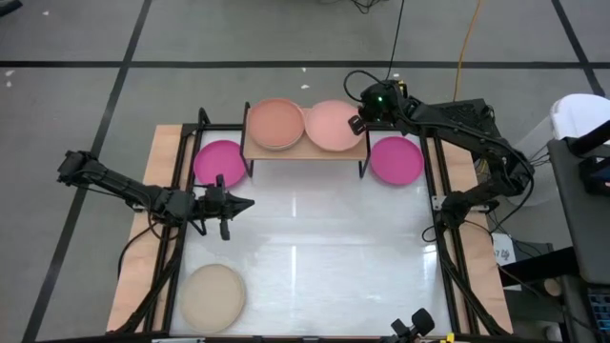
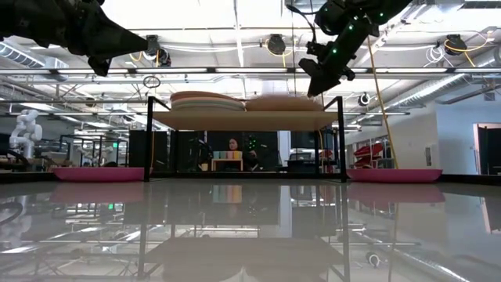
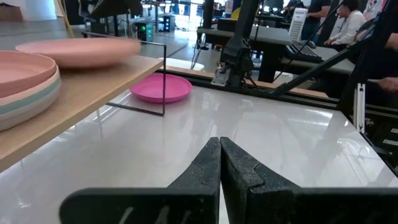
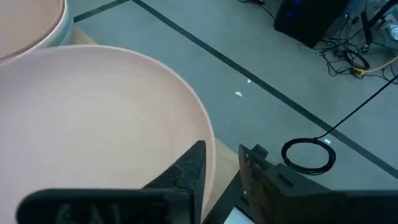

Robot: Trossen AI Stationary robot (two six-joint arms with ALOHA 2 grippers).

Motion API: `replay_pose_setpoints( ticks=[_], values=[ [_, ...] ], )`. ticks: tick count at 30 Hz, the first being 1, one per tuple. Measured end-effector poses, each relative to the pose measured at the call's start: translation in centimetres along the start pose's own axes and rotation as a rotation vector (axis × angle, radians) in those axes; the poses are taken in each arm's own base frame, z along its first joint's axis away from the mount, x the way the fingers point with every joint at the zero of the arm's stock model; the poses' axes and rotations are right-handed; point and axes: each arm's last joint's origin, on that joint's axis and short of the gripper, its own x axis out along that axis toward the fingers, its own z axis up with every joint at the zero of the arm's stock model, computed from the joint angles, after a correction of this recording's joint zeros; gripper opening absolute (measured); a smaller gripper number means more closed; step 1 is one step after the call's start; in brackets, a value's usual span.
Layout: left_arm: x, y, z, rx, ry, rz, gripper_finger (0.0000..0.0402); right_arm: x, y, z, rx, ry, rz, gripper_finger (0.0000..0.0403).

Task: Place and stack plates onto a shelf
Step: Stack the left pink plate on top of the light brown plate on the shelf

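Note:
The shelf stands at the table's far edge, a wooden top on thin black legs. On its left half rests a stack of plates with a peach one on top. A single pale pink plate lies flat on the right half. My right gripper is open at that plate's right rim, one finger over the plate's inside and the other outside it. Over the table's left middle my left gripper hovers shut, holding nothing. My right gripper comes slanting down from the table's far right, and the pale pink plate's right rim lies between its spread fingers. Whether either finger touches the rim I cannot tell. The plate lies flat on the shelf top.
A magenta plate lies on the table left of the shelf and another lies right of it. A beige plate sits at the near left corner. The white table middle is free. People sit in the room behind.

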Motion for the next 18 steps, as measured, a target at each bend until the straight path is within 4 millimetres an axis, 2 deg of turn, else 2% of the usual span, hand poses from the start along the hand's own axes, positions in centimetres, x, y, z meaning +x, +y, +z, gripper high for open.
replay_pose_setpoints(
  ticks=[7, 10, 13, 18],
  values=[
    [0.0, 0.0, 0.0, 0.000, 0.000, 0.000, 0.0003, 0.0, 0.0, 0.1, 0.001, -0.013, 0.001, 0.0090],
    [0.0, 0.0, 0.0, 0.000, 0.001, 0.000, 0.0003, -0.7, 0.1, 0.4, 0.000, -0.036, 0.031, 0.0090],
    [0.0, 0.0, 0.0, 0.001, 0.003, 0.000, 0.0003, -2.3, 0.5, 1.0, -0.007, -0.105, 0.133, 0.0090],
    [0.0, 0.0, 0.0, 0.004, 0.003, -0.001, 0.0003, -6.8, 2.5, 1.8, -0.052, -0.243, 0.296, 0.0090]
  ],
)
